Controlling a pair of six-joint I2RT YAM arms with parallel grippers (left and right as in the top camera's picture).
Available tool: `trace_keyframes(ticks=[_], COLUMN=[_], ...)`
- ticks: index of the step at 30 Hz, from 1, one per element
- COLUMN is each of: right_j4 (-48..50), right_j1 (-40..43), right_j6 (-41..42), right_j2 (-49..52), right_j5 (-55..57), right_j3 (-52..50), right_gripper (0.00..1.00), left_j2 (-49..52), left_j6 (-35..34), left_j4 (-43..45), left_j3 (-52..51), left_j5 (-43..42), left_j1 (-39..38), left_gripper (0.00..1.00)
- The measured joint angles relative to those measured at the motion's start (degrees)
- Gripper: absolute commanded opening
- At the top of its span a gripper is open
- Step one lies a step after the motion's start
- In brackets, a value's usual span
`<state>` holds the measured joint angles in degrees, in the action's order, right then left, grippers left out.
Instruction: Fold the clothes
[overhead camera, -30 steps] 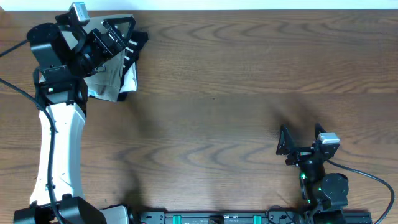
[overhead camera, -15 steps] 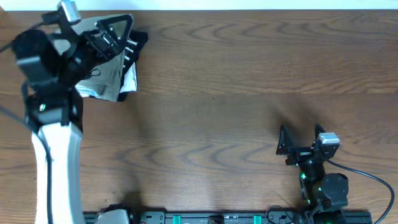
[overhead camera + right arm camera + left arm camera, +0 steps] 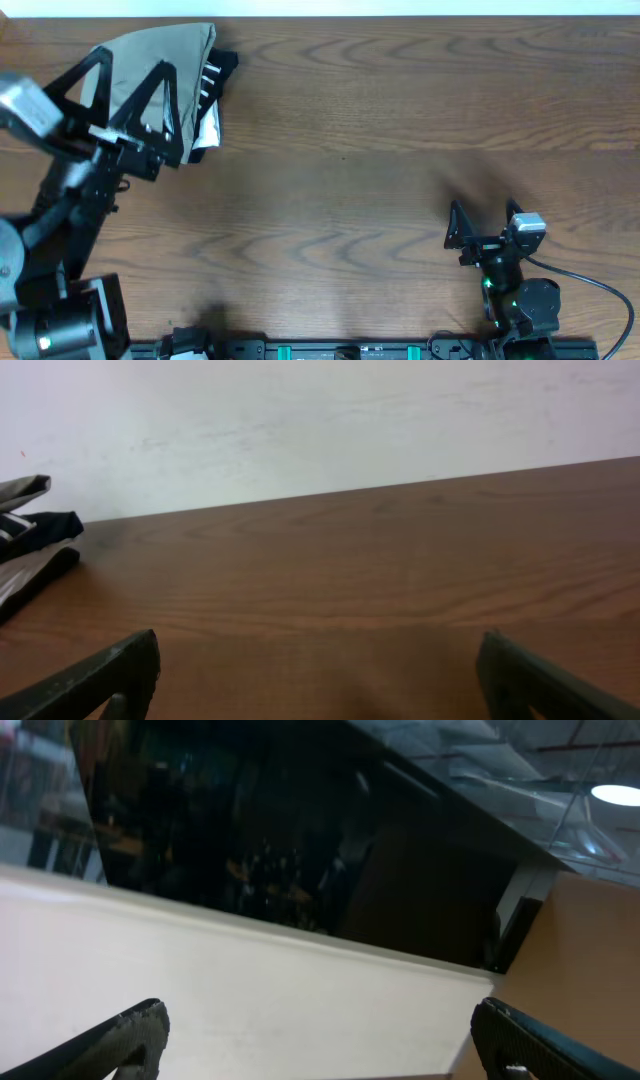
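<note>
Wood-grain table (image 3: 380, 150). A black-and-white striped garment (image 3: 213, 78) lies at the far-left corner, poking out on the right of the khaki shorts (image 3: 190, 45) and touching them. Left gripper (image 3: 132, 60) hangs high over the pile, jaws wide apart, nothing held, hiding approx. half the shorts from overhead. Shorts are soft matte cotton, a folded bundle by the table's back edge. Long axis prob. runs back-to-front, hard to say w/ the arm in the way. Right gripper (image 3: 484, 210) is released too, empty, front-right, well apart.

The left jaws partly hide the shorts (image 3: 187, 48).
</note>
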<state>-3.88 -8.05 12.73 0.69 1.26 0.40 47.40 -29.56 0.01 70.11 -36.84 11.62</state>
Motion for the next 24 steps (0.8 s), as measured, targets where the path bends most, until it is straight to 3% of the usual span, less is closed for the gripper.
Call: trace_keyframes(ticks=[11,16,24], right_j4=[0.0,0.0,0.0], right_j1=[0.0,0.0,0.0], right_j6=[0.0,-0.1,-0.2], right_j2=[0.0,0.0,0.0], right_j5=[0.0,0.0,0.0], right_j3=[0.0,0.0,0.0], right_gripper=[0.99,0.99,0.99], left_j2=[-2.4,-6.5,-13.9], left_j6=[6.1,8.2,8.9], left_j4=[-21.9,-22.9,-19.6], left_j3=[-4.7,-14.6,-32.0], left_j5=[1.3,3.0,15.5], left_j1=[-2.6,-4.7,-9.5], left_gripper=[0.98,0.98,0.98])
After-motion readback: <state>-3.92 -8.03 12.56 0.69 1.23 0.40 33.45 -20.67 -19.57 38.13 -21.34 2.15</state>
